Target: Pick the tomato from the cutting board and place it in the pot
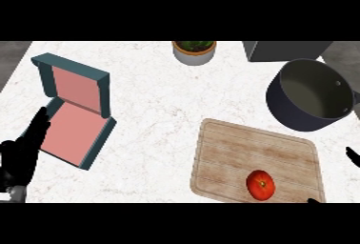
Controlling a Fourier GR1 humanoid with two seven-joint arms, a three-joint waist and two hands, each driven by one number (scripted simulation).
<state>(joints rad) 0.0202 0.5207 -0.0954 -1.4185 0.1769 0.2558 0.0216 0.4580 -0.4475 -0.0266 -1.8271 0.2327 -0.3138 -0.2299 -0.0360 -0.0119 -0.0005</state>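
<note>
A head view looked steeply down on a white marbled table (155, 105). At the near edge, toward the right, a red tomato (260, 185) lay on a pale wooden cutting board (239, 147), close to the middle of the board's near edge, with nothing touching it. Only dark fingertips of the right robot hand (352, 156) showed at the right edge, beside the board; whether that hand was open or curled could not be told, and it held nothing that could be seen. At the near left, the left robot hand (25, 147) rested open with fingers straight and pointing up, empty, just beside an open teal box with a pink lining (74, 112).

Farther off on the right stood the dark pot (313, 95), open-topped, apparently empty and upright, just beyond the board's far right corner. At the far edge sat a small potted plant (194, 51) and a grey block (287, 50).

The step in hand appeared to be the reach for the tomato. Done well, the right robot hand would likely come in from the right, close round the tomato's widest part, lift it clear of the board, then carry it over the pot's near rim.
</note>
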